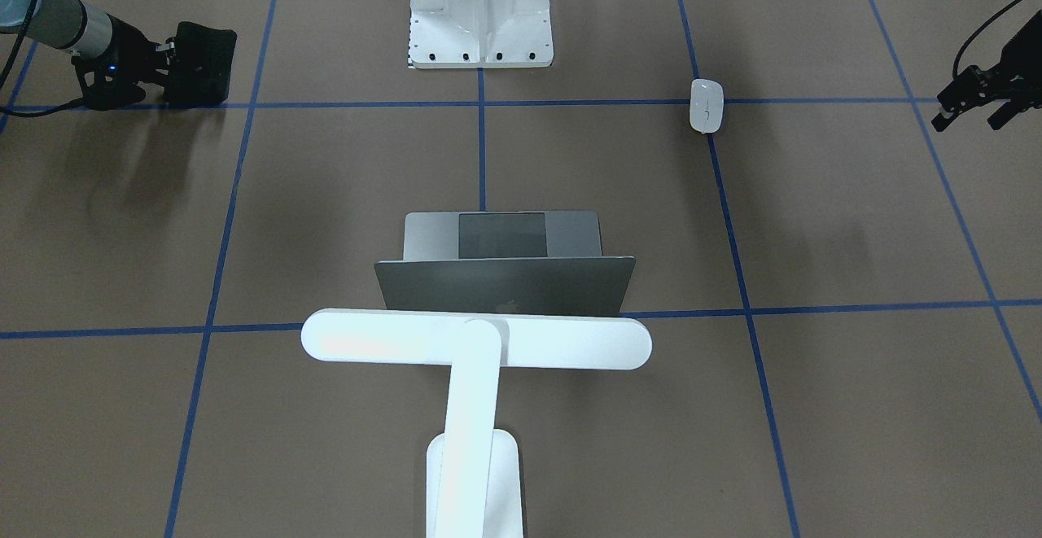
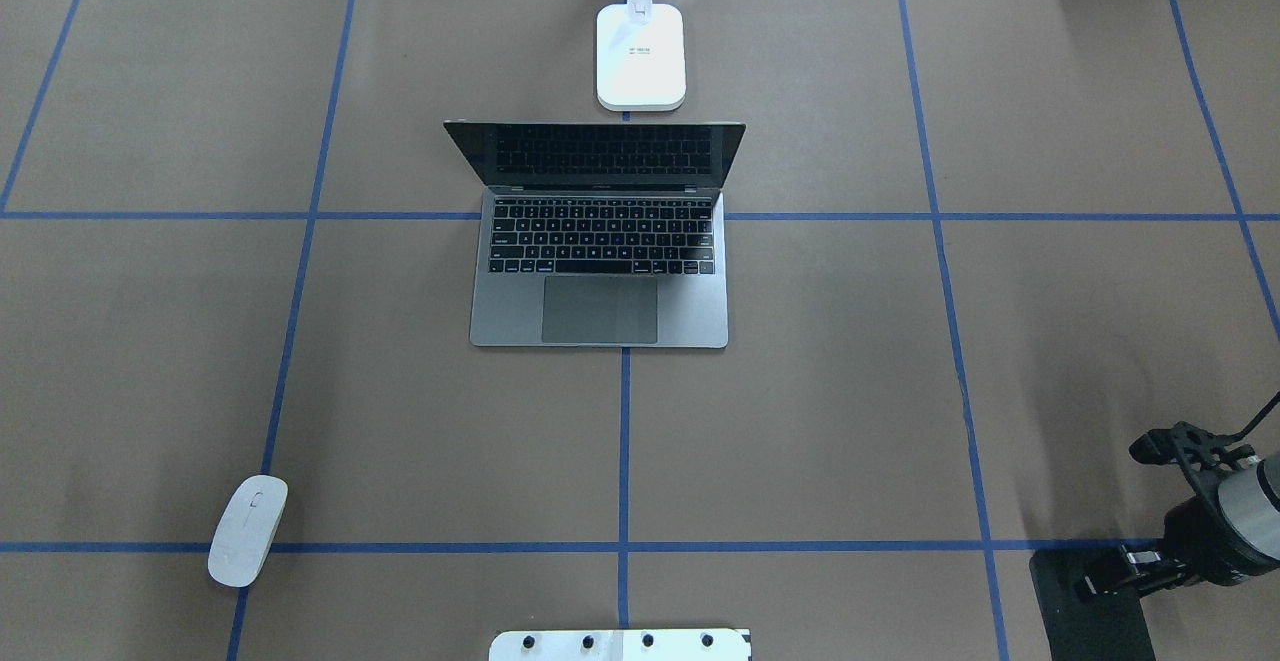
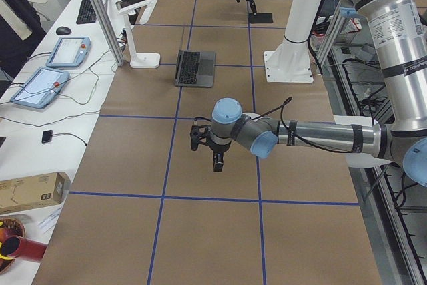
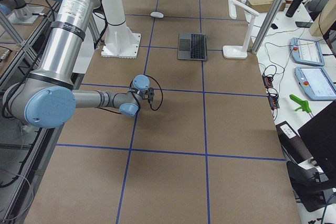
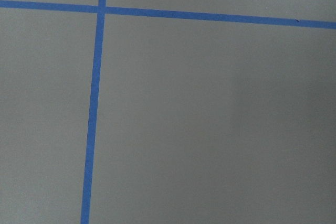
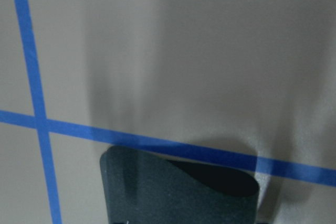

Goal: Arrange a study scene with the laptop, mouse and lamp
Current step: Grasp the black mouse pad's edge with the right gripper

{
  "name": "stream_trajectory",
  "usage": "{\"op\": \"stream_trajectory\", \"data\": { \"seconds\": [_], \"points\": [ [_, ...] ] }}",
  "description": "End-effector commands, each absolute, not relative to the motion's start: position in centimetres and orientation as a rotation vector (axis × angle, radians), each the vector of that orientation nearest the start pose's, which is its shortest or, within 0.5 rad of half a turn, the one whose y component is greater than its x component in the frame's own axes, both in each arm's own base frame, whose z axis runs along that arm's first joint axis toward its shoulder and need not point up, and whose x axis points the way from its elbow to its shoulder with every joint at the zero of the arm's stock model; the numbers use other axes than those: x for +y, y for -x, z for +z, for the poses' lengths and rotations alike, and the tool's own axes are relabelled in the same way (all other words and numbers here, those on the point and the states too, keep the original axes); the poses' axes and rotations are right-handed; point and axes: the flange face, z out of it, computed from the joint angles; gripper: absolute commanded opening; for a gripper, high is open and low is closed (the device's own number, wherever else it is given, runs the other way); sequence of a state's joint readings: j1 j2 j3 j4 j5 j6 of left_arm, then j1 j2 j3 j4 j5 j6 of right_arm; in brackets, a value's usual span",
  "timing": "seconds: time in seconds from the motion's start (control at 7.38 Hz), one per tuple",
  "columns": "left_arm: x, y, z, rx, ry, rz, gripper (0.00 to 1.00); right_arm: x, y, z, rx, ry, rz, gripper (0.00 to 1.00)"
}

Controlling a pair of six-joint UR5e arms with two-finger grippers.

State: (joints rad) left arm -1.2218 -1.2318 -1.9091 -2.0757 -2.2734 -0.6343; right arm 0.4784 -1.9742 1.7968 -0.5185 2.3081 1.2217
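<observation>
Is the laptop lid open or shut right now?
Open: the laptop has its lid raised, keys and trackpad exposed.

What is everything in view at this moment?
laptop: one, space-grey, open, table centre.
mouse: one, white, robot's left, on a blue line.
desk lamp: one, white, beyond the laptop.
mounting bracket: one, white, table edge nearest the robot.
black mat: one, robot's right, in the right arm's jaws.
table: one, brown with blue grid lines.
teach pendants: two, grey, side desk.
left arm: one, silver, above bare table, jaws open.
right arm: one, silver, jaws closing on the mat.
</observation>
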Motion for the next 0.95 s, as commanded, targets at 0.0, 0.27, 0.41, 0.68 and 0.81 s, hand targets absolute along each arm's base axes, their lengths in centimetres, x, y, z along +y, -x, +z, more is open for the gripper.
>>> {"op": "stream_trajectory", "data": {
  "seconds": [0.0,0.27,0.41,0.68,0.81],
  "points": [
    [-37.6,-6.4,58.3,0.831,-0.098,-0.09,1.0,-21.5,27.1,58.9,-1.045,0.293,-0.209,0.25],
    [-37.6,-6.4,58.3,0.832,-0.1,-0.089,1.0,-21.5,27.1,58.2,-1.057,0.295,-0.215,0.22],
    [-37.6,-6.4,58.3,0.832,-0.1,-0.089,1.0,-21.5,27.1,58.2,-1.057,0.295,-0.215,0.25],
    [-37.6,-6.4,58.2,0.834,-0.1,-0.088,1.0,-21.5,27.2,58.1,-1.06,0.293,-0.216,0.24],
    [-37.6,-6.4,58.2,0.834,-0.1,-0.088,1.0,-21.6,27.5,57.5,-1.07,0.303,-0.212,0.24]
  ]
}}
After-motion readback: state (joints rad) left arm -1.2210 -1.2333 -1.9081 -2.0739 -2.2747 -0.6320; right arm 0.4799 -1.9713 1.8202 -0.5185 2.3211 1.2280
